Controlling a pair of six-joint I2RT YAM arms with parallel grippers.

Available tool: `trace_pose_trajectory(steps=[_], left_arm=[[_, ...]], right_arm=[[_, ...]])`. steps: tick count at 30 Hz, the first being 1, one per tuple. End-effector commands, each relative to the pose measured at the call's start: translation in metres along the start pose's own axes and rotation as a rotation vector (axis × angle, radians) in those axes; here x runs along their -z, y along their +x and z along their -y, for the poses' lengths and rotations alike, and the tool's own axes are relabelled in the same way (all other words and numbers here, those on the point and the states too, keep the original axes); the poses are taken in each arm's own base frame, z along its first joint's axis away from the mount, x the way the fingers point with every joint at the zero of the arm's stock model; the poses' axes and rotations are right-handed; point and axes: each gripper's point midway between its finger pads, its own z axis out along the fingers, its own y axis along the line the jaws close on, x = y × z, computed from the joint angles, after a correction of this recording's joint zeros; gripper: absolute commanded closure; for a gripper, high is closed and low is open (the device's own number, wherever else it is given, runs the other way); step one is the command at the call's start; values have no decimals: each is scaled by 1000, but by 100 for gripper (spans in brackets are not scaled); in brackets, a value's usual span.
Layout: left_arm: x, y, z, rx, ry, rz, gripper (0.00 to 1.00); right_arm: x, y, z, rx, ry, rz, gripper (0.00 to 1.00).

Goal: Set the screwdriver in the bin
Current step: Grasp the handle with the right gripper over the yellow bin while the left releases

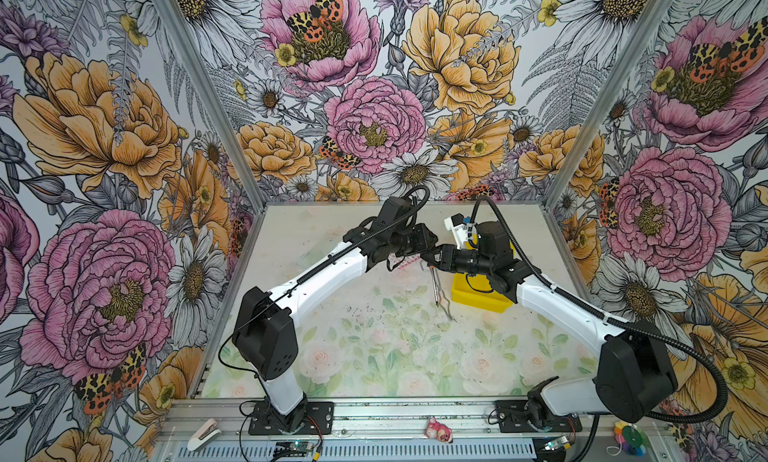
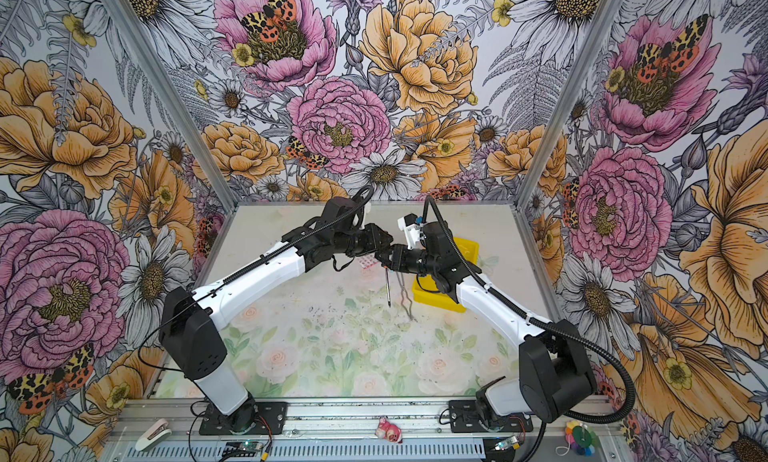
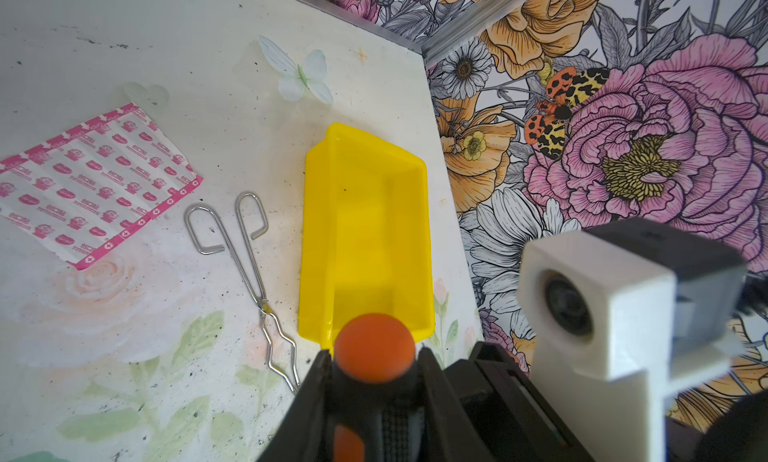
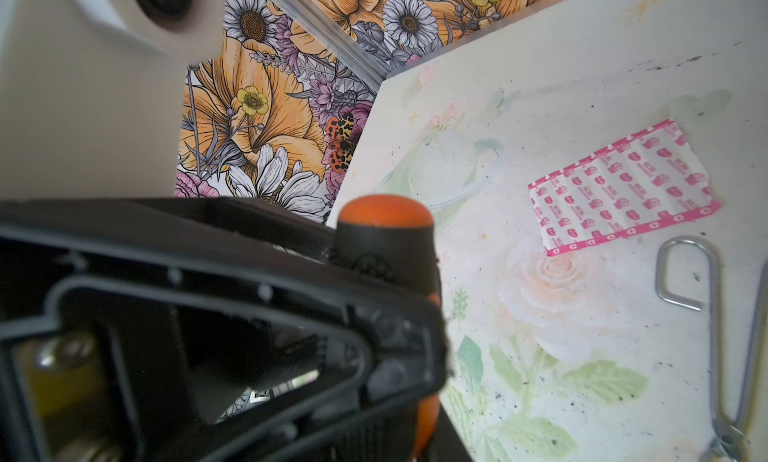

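Left arm [image 1: 332,269] and right arm [image 1: 552,306] match: white tapered shells, black rounded joint housings; 1 ribbed black conduit [image 1: 722,387] along each; black base plates [image 1: 320,416] with bolts; white camera block [image 1: 457,231] on each wrist; left gripper [image 3: 374,381] and right gripper [image 2: 384,259] are black.

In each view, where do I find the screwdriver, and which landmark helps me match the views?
In a top view: the screwdriver, centre, shaft pointing down the picture.
In a top view: same place, left of the yellow bin.
Left wrist: its orange cap, overlapping the bin's low end.
Right wrist: orange cap, mid-picture.
Shared landmark: the pink plaster sheet.
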Motion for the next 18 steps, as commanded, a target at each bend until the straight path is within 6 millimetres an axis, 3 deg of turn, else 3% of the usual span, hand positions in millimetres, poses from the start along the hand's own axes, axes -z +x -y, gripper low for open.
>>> trace_pose_trajectory(steps=[1,5,7,10,15,16,18], left_arm=[[-4,4,12,2,50,-24,100],[-4,3,10,1,47,-23,96],[-3,3,9,-5,46,-20,78],[1,-1,4,-8,34,-6,52],[13,-10,-6,-17,15,33,11],[15,-11,-9,-18,9,38,5],[18,-12,-16,-13,-3,44,1]], right_arm=[[-3,-9,-8,48,-35,38,81],[-1,-11,-5,49,-23,50,95],[1,-11,-2,43,-16,52,100],[7,-11,5,33,10,52,100],[30,-9,36,7,126,81,100],[38,-9,45,-4,160,93,100],[53,-11,66,-26,241,110,100]])
